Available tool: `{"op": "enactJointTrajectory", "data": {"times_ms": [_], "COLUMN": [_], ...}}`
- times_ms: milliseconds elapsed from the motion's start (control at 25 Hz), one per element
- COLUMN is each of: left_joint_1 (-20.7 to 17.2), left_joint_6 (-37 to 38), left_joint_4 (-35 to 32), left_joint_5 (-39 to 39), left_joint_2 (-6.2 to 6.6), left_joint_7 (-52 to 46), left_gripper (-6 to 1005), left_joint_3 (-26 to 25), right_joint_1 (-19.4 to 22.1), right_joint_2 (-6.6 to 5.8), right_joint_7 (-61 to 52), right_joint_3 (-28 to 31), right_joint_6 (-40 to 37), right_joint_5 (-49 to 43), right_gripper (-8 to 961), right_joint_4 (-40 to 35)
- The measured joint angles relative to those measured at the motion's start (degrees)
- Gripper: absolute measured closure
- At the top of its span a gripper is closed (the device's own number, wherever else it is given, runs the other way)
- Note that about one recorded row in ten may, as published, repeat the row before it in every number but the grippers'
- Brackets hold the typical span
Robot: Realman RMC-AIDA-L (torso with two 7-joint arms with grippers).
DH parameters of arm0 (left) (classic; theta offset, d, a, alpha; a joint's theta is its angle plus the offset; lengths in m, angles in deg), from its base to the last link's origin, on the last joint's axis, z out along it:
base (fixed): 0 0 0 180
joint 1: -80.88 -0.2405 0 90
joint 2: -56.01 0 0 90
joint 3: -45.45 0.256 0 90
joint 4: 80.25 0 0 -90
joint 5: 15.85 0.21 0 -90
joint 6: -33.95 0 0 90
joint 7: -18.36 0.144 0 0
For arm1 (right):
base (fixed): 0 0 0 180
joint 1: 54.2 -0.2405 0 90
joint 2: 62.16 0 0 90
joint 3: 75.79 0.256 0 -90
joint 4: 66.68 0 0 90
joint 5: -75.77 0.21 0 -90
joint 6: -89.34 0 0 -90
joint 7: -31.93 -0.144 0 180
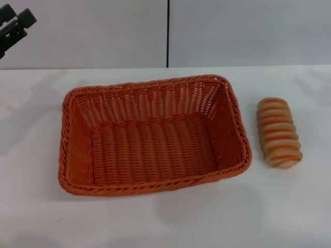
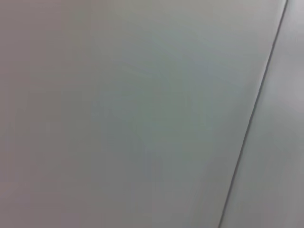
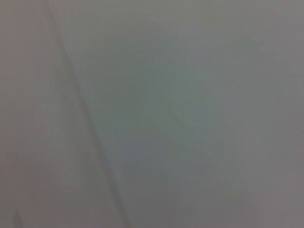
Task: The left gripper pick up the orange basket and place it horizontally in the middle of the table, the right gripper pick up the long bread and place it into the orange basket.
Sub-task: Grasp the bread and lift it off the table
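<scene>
Head view: the orange basket (image 1: 154, 135) sits lengthwise across the middle of the white bench (image 1: 207, 217), open side up and holding nothing. The long bread (image 1: 279, 132) lies on the bench at the basket's 3 o'clock, near it but apart. The left claw (image 1: 14, 27) hangs at the basket's 10 o'clock, well clear; how far open it is cannot be told.

Left wrist view: a plain grey wall (image 2: 133, 114) with a thin dark seam (image 2: 251, 118).

Right wrist view: only blurred grey surface.
</scene>
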Motion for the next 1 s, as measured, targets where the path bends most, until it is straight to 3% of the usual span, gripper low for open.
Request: {"op": "enactJointTrajectory", "data": {"times_ms": [120,360,440,1000], "left_joint_1": [0.19,0.75,0.87,0.90], "left_joint_6": [1.88,5.55,6.96,8.68], "left_joint_4": [4.72,12.16,14.30,15.86], "left_joint_5": [-3.95,-9.68,-11.28,-12.45], "left_joint_2": [-0.05,-0.27,-0.29,-0.40], "left_joint_7": [5.67,16.78,19.69,21.48], "left_gripper": [353,241,191,191], "left_joint_3": [-0.08,0.08,0.07,-0.29], "right_joint_1": [-2.35,-8.57,-10.08,-14.65], "right_joint_2": [-1.05,-3.34,-3.57,-4.34], "right_joint_7": [-9.35,-14.39,-14.77,-20.69], "right_joint_3": [-1.07,-1.70,-1.79,-6.41], "right_joint_6": [-3.55,-10.48,-10.82,-9.55], "right_joint_5": [-9.36,-26.21,-29.86,-39.86], "right_gripper": [361,360,360,361], "right_joint_4": [-7.47,-11.50,-11.63,-12.03]}}
